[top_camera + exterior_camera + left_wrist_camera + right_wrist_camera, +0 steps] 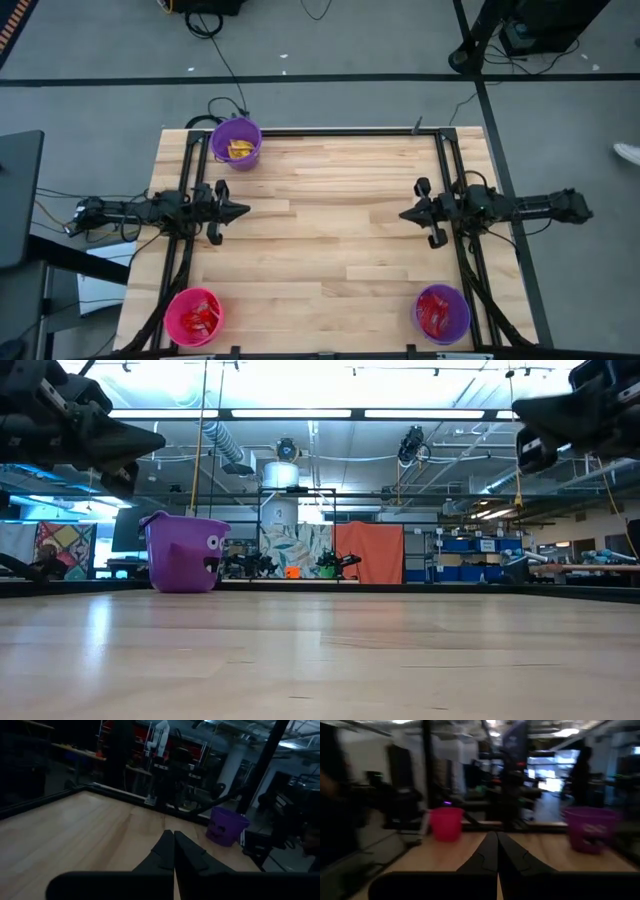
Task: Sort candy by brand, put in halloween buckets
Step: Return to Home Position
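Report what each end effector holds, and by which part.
Nothing is held. The left end effector and the right end effector are both shut and empty.

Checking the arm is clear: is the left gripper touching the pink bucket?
Apart. The high view shows bare table between the left gripper and the pink bucket.

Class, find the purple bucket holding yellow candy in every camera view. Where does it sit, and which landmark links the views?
High view: purple bucket at the table's far left corner.
Low view: left side, at the table's far edge.
Left wrist view: not in it; that is the other purple bucket.
Right wrist view: beyond the shut right claw, apart from the pink bucket.
Landmark: pink bucket, near left corner in high view.
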